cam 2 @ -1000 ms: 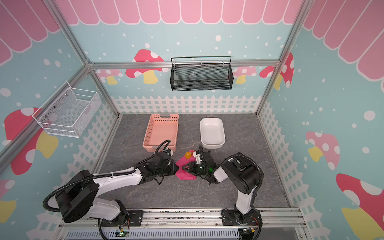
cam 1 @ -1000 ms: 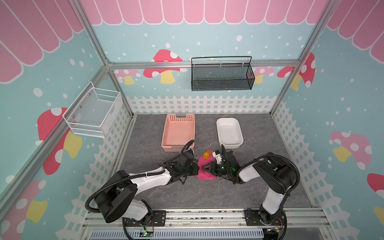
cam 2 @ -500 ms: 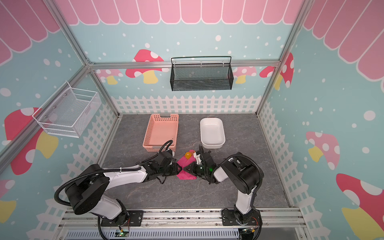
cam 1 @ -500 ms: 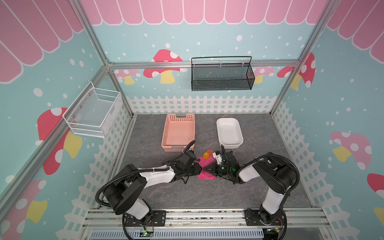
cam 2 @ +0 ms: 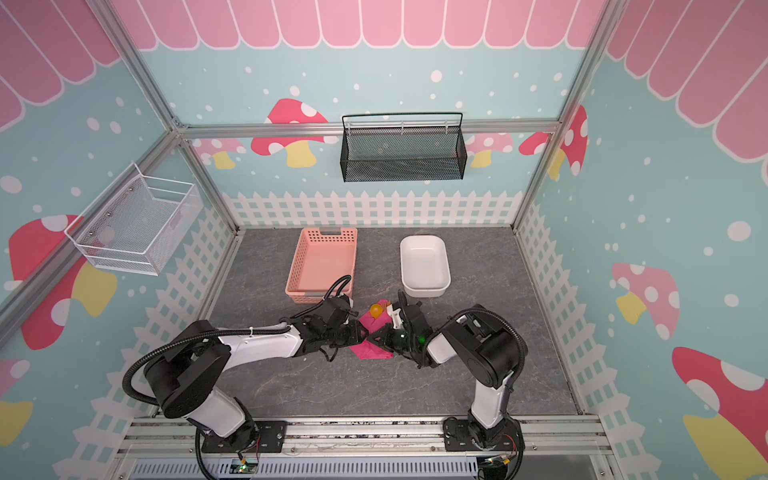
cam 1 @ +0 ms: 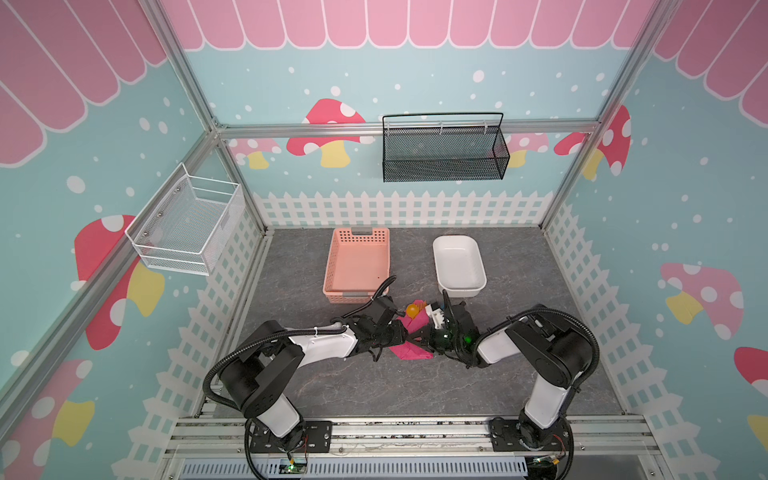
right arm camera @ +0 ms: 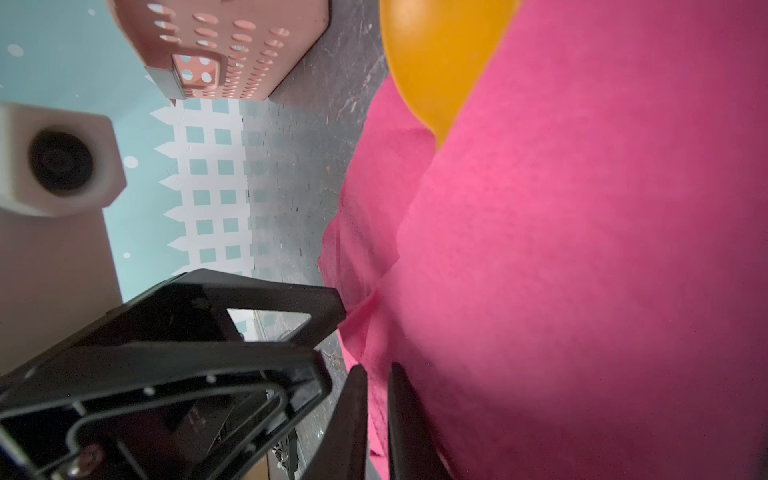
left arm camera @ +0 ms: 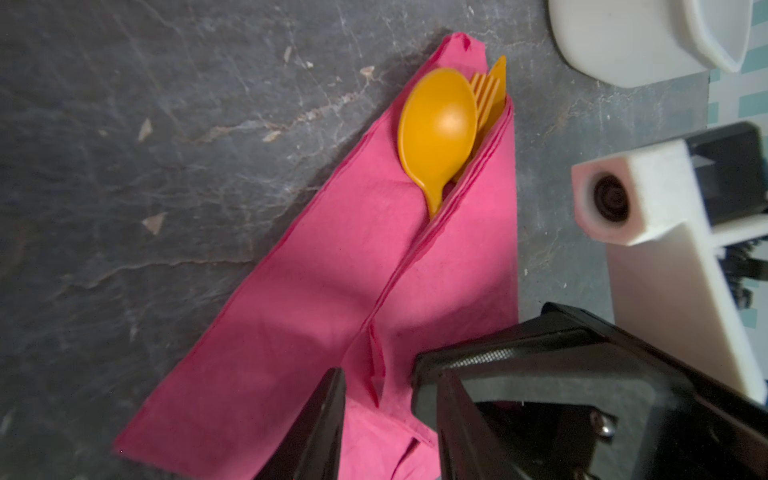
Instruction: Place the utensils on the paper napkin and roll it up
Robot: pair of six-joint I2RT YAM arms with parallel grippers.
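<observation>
Right wrist: right gripper jaws pinch paper napkin edge, left gripper touching.

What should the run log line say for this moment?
step: rolling | left tool: open at napkin | right tool: shut on napkin edge | spoon, fork: in fold

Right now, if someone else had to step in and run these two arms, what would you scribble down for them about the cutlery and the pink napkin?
Left gripper: jaws apart, straddling the near end of the paper napkin, seemingly gripping nothing.
Right gripper: shut, pinching a fold of the paper napkin.
Things: the utensils lie on the napkin on the grey table, in front of the pink basket and the white tub. A folded flap covers their handles; their heads poke out.
Done: utensils placed, first fold made.
Left: roll the napkin fully around them.
</observation>
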